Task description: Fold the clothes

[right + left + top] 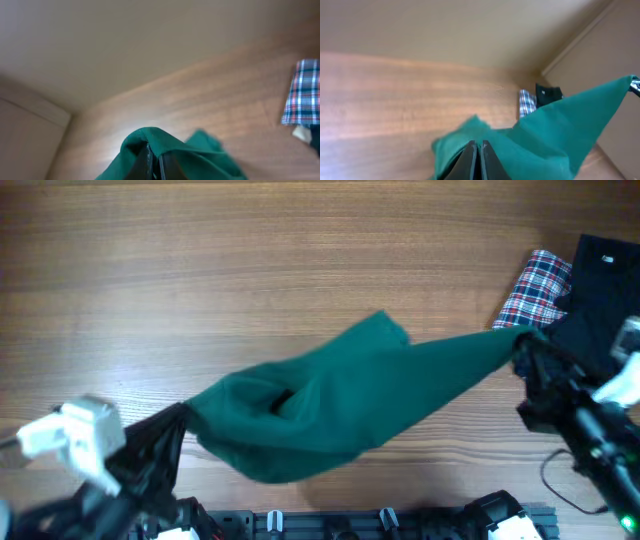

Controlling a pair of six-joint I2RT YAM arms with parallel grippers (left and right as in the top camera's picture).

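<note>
Left gripper (182,418): jaws pinched tight on one end of the clothes (340,400), at 8 o'clock in the overhead view. Right gripper (520,352): same, clamped on the opposite end, at 3 o'clock. The teal garment is stretched between them and looks lifted, its middle bunched and sagging toward 6 o'clock over the table (200,270). Plaid cloth (536,285) and black garment (600,275) sit at 2 o'clock, just beside the right claw. I read this as the spread-out step, no fold made yet. Next: let go with the left gripper, carry it to the right with the right one, stay clear of the plaid.
</note>
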